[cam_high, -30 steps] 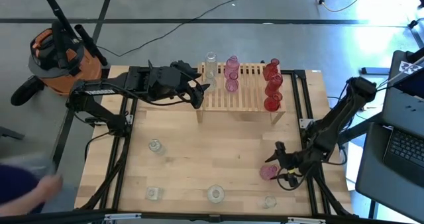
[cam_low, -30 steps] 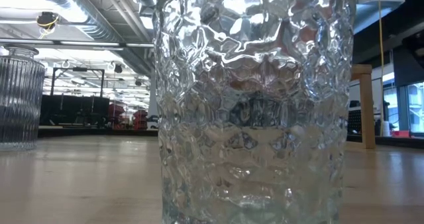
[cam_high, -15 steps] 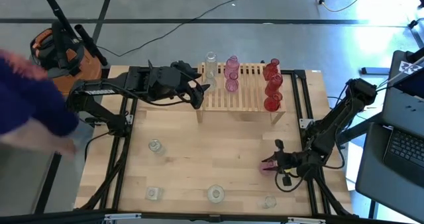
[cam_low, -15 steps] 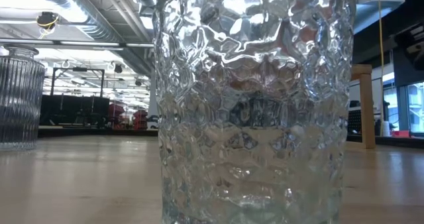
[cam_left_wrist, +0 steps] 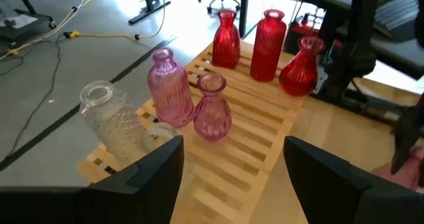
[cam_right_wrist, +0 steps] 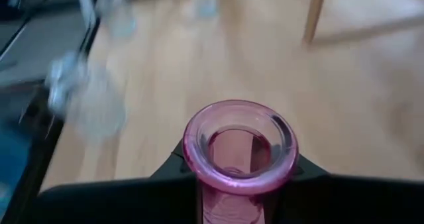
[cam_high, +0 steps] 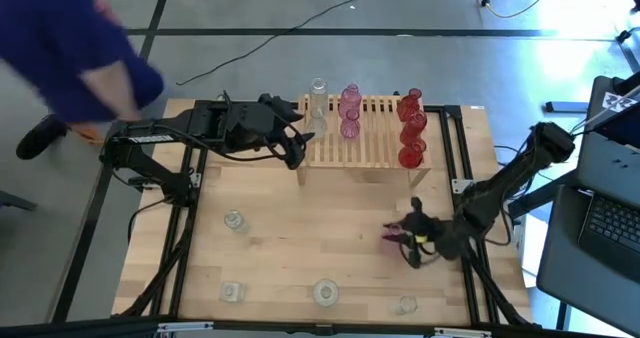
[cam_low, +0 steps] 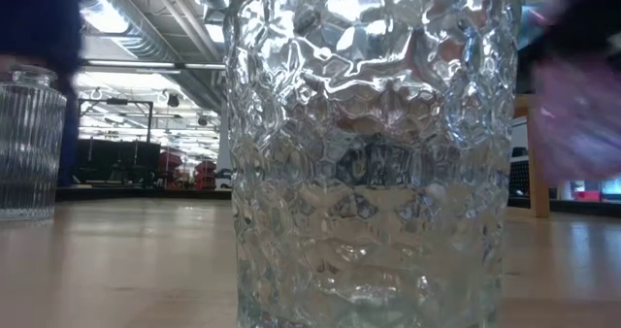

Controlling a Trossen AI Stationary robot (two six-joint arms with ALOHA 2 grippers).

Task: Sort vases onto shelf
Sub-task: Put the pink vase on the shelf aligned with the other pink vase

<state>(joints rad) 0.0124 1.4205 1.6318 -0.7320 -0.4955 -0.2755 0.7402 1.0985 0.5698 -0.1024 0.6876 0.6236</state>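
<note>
The wooden shelf (cam_high: 365, 138) stands at the table's far edge. On its slats stand two clear vases (cam_left_wrist: 116, 121), two pink vases (cam_left_wrist: 169, 85) and three red ones (cam_left_wrist: 268, 42). My left gripper (cam_high: 293, 150) hovers open at the shelf's left end with nothing between its fingers. My right gripper (cam_high: 405, 240) is over the table's right side, shut on a pink vase (cam_right_wrist: 240, 144). Several clear vases (cam_high: 233, 220) stand on the planks near the front. My right gripper pinches the pink vase's neck (cam_right_wrist: 225, 197) just under the rim, one finger (cam_right_wrist: 311, 174) on each side. The fingers come from the table's right, slanting a little downward. The vase is lifted clear of the table (cam_low: 582, 114), its mouth up.
A dimpled clear vase (cam_low: 369, 153) fills the low view, with a ribbed one (cam_low: 29, 144) to its left. A person's blue sleeve (cam_high: 70, 48) reaches in beyond the table's far left corner. Bare planks lie between the shelf and the front vases.
My right gripper has shut on the pink vase, lifted it off the table and carried it a little toward the far edge and the left. The person's blue sleeve has swept from the table's near left to its far left.
</note>
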